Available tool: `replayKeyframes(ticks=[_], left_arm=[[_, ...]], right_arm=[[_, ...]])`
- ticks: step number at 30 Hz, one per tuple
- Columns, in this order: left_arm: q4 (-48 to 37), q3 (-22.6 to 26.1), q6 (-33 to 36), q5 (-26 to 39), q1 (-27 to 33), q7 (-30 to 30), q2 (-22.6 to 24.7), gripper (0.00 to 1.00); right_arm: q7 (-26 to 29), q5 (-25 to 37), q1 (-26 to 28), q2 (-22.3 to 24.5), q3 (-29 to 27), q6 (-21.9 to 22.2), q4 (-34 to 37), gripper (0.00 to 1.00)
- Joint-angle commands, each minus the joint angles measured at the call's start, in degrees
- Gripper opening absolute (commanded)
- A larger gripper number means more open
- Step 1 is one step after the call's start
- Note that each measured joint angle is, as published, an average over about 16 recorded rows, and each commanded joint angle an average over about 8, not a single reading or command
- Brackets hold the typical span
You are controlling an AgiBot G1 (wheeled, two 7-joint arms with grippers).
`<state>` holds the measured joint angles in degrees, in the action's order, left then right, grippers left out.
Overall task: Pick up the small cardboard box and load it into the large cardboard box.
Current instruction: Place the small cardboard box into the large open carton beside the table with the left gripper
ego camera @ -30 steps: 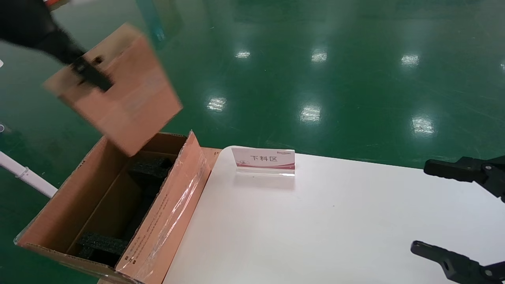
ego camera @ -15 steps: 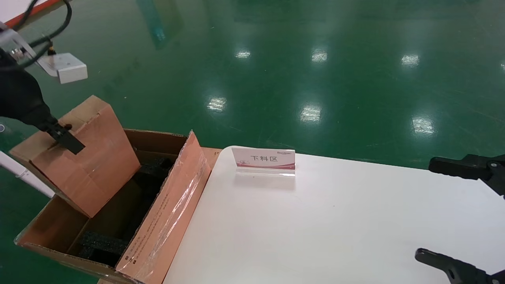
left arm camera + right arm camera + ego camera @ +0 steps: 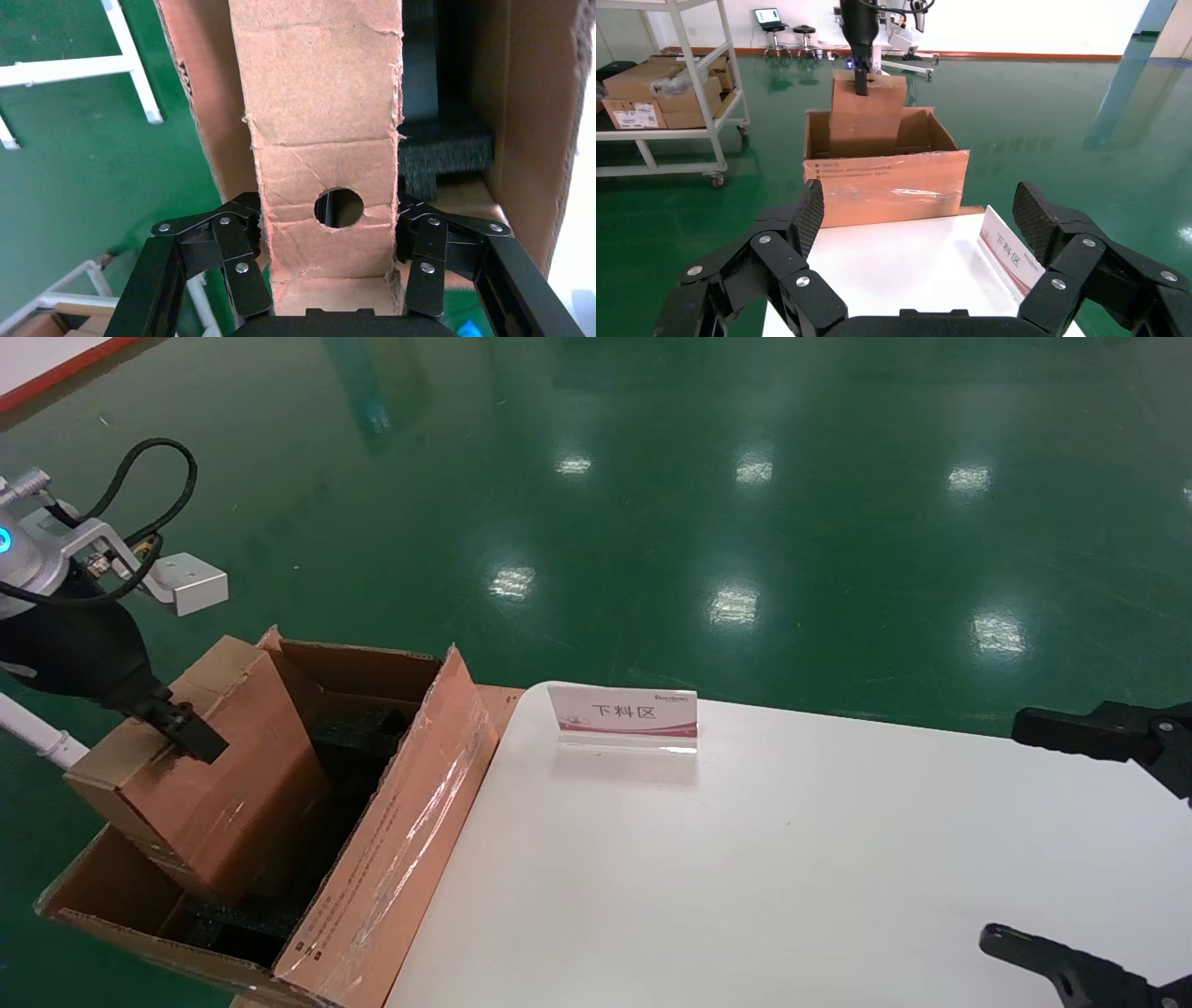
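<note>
Sitting at about counter height against the counter's [image 3: 745,859] left edge, the large cardboard box [image 3: 391,859] is open, flaps up, black foam inserts [image 3: 358,728] inside. Small cardboard box [image 3: 223,775] hangs tilted below the left gripper [image 3: 182,728], lower part already inside the large cardboard box, upper part above its rim. Left gripper is clamped on the small box's top end, one finger [image 3: 239,260] on each side, round hole [image 3: 339,208] between them. Right gripper [image 3: 919,210] hovers over the counter's right side, fingers spread wide, holding nothing. White sign card [image 3: 622,715] stands well ahead of it, near the counter's far edge.
</note>
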<state>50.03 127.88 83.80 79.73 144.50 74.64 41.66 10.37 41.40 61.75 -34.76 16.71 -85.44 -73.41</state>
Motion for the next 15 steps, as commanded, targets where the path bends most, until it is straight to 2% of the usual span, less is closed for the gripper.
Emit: replayKeyframes(ticks=[1,15], left_arm=[[0.2,0.2,-1.1,0.1,-0.9,1.4,-0.3,0.00],[-1.2,0.4,-6.3,0.3,-4.9,5.5,-0.9,0.00]], right_arm=[[0.0,0.0,0.0,0.0,0.0,0.0,0.0,1.00],[0.0,0.0,0.0,0.0,0.1,0.0,0.0,1.00]])
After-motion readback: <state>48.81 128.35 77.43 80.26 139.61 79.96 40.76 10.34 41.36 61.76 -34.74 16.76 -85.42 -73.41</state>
